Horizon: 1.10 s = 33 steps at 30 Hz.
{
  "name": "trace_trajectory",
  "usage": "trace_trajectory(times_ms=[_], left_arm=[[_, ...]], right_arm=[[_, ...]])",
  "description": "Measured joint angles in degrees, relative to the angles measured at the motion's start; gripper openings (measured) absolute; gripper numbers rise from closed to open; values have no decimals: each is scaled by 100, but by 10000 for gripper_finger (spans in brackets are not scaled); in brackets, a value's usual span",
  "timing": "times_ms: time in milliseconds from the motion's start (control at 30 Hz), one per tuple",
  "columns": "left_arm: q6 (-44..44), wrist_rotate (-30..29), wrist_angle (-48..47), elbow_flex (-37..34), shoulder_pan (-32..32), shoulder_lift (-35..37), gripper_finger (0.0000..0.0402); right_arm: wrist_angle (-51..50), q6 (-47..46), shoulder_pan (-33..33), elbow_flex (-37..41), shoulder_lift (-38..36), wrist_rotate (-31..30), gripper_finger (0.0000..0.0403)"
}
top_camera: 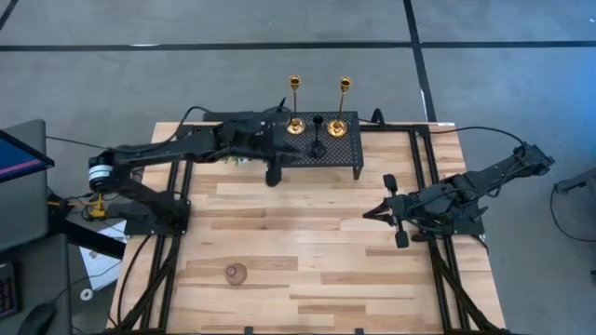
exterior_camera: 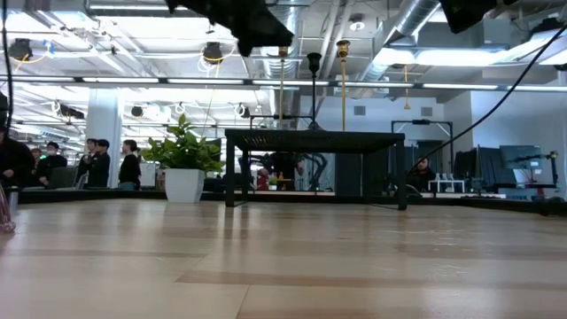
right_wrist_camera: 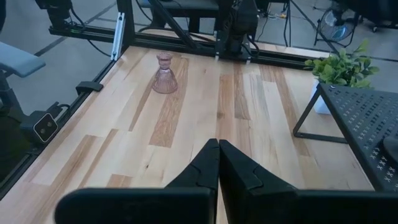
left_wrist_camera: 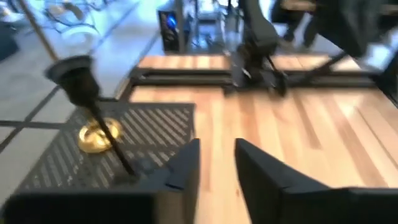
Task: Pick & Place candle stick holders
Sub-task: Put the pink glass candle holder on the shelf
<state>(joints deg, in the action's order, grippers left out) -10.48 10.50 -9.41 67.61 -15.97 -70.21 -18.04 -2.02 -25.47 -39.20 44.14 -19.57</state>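
On the black mesh stand (top_camera: 326, 149) at the far edge of the wooden desk (top_camera: 307, 242) stand two gold candle stick holders, the left one (top_camera: 295, 105) and the right one (top_camera: 341, 104), each a thin stem on a round base. Between them on the stand is a single black candle stick holder. A pinkish-brown candle stick holder (top_camera: 237, 273) stands upright and alone near the front left of the desk, well apart from the stand and from both arms. The left jaws (top_camera: 273, 175) hang just off the stand's left front corner, above the desk surface; the left wrist view shows the two dark fingers (left_wrist_camera: 186, 171) spread with a clear gap between them and nothing held, with a black stem and a gold base on the mesh close beside them. The right jaws (top_camera: 371, 215) are over the right side of the desk, pointing toward the middle, well apart from every holder; the right wrist view shows their fingers (right_wrist_camera: 202, 168) pressed together, tips touching, holding nothing. A small green potted plant (right_wrist_camera: 339, 71) sits on the desk beside the stand's left end.
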Motion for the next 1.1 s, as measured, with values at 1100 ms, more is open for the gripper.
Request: trace_trajectory(times_ms=[1100], left_arm=[[1235, 367, -3042, -2155, 3033, 3544, 4]], right_arm=[[1022, -240, 11, 0, 25, -21, 0]])
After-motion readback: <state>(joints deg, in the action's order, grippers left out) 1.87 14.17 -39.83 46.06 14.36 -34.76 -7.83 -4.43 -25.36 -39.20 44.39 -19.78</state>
